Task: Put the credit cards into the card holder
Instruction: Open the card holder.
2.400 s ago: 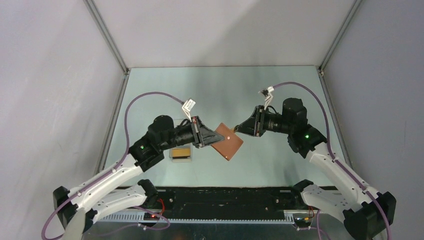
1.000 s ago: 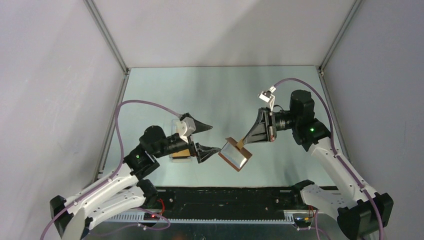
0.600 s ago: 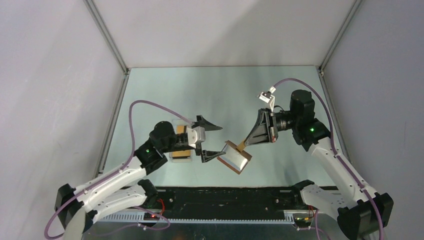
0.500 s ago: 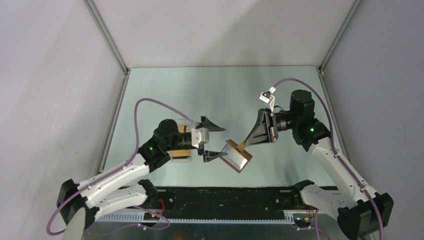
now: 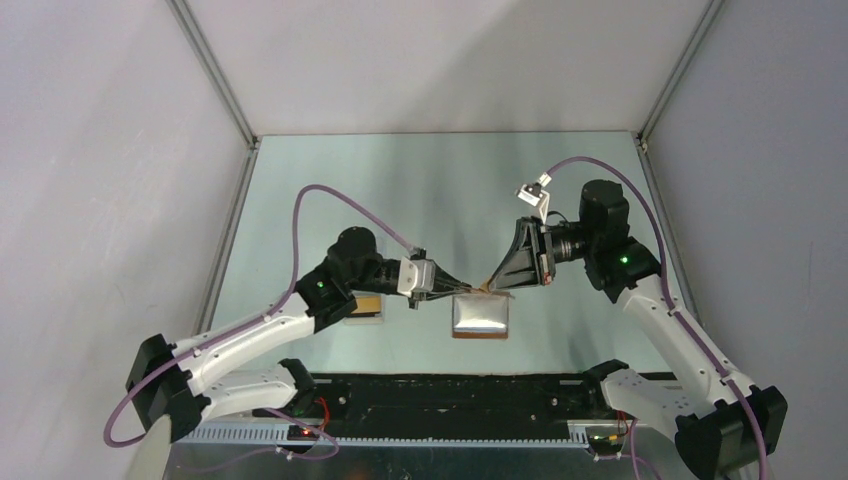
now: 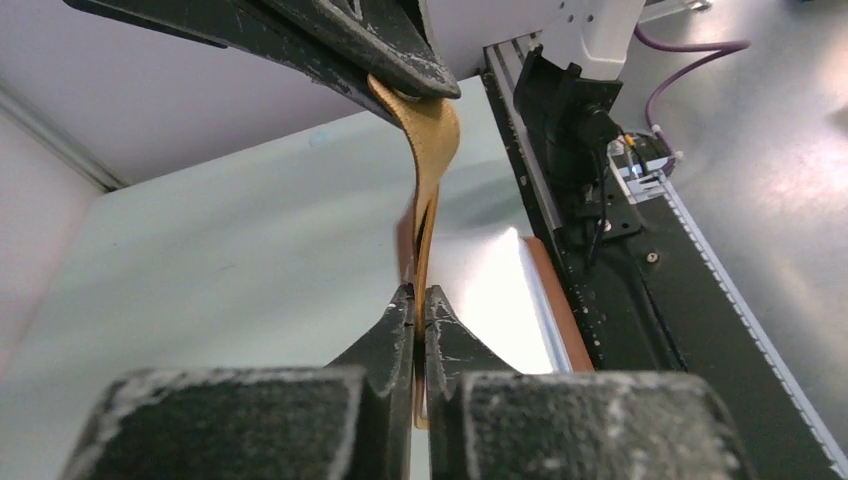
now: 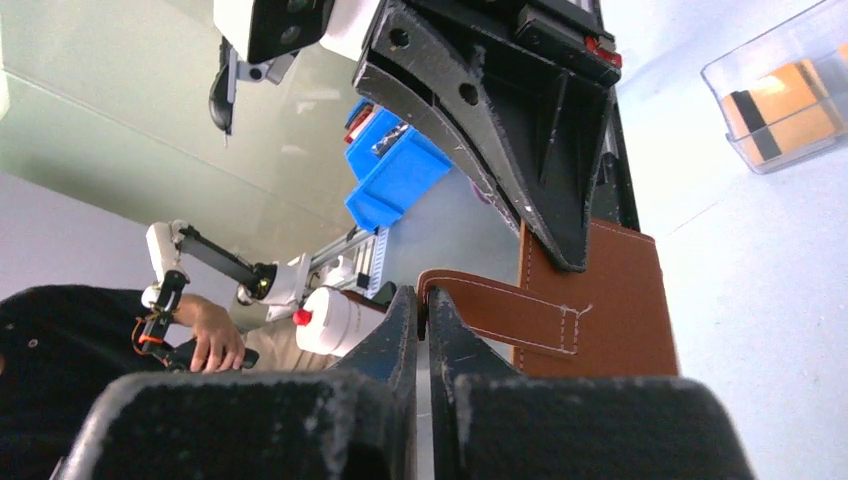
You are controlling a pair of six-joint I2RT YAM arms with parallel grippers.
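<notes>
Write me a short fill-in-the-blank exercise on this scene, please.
The right gripper pinches the card holder's snap ____.
The left gripper is ____ on the card holder as well.
The credit cards lie ____ the clear box.
Missing words: tab; shut; inside.

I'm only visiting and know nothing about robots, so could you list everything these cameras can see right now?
card holder: one, brown leather, held between both grippers.
clear plastic box: one, transparent, on the table beside the left arm.
credit cards: a stack, count unclear, orange-gold, inside the box.
table: one, pale green, under everything.
blue bins: count unclear, blue, beyond the enclosure.
bottle: one, white with red cap, near the bins.
person: one, dark clothing, beyond the enclosure.
left gripper: black, shut on the holder's edge.
right gripper: black, shut on the holder's strap.
left arm, right arm: white and black, near edge.
</notes>
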